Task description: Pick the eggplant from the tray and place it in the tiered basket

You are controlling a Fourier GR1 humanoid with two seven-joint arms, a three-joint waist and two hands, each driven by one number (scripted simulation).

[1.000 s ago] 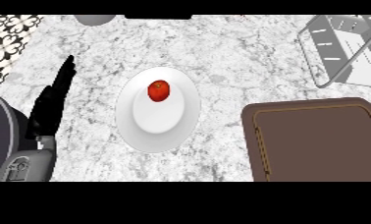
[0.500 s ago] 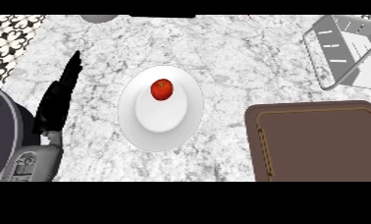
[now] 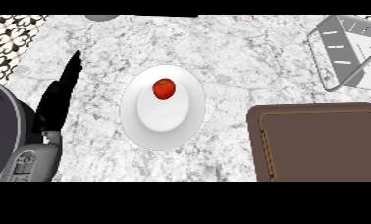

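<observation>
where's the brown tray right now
In the head view, the brown tray sits at the counter's lower right, just right of the white plate and below the wire basket.

Veined marble counter (image 3: 239, 46), smooth white plate (image 3: 163, 134), matt brown tray (image 3: 319, 144), grey wire basket (image 3: 340, 51).

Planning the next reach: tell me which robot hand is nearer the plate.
Left. The left robot hand stands open beside the white plate, on its left, not touching it. The right robot hand is not in view.
</observation>
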